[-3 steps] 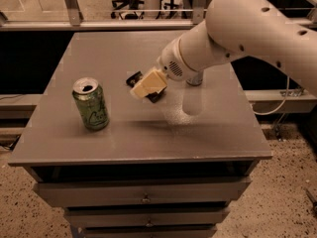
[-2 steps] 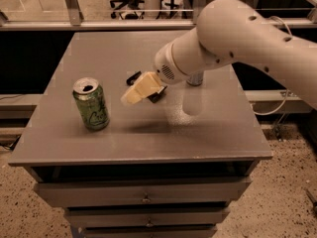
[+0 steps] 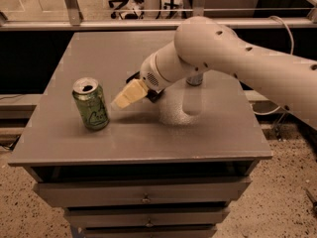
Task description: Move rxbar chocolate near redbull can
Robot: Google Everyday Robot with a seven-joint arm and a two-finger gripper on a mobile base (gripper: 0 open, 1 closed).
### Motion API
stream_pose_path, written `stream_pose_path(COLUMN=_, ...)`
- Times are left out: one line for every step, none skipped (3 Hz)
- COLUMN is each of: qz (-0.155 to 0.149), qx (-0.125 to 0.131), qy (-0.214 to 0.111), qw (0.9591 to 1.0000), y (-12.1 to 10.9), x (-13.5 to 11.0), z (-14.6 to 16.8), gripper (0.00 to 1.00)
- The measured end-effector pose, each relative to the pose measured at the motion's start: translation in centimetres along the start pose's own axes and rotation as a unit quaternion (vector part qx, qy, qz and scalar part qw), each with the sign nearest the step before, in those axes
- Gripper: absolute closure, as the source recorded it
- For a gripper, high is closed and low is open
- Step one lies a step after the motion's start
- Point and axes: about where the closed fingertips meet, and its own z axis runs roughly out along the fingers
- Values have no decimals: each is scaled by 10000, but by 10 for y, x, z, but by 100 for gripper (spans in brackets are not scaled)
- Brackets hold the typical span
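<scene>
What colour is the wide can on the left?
The can is green, camera view; the end effector is just right of it.

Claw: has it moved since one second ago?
Yes. The claw has moved left toward the green can, which stayed put; it is now just right of that can.

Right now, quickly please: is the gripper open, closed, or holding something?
Gripper: cannot be told. It hangs low over the table, just right of the green can.
</scene>
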Motion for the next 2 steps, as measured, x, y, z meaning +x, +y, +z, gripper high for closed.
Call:
stream_pose_path(qz=81, qx=58, qy=85, qw=9999, y=-10, x=8, z=7, gripper=25)
stream_pose_path(qz=181, qx=152, qy=102, qw=9997, y=-20, x=15, z=4, gripper=47)
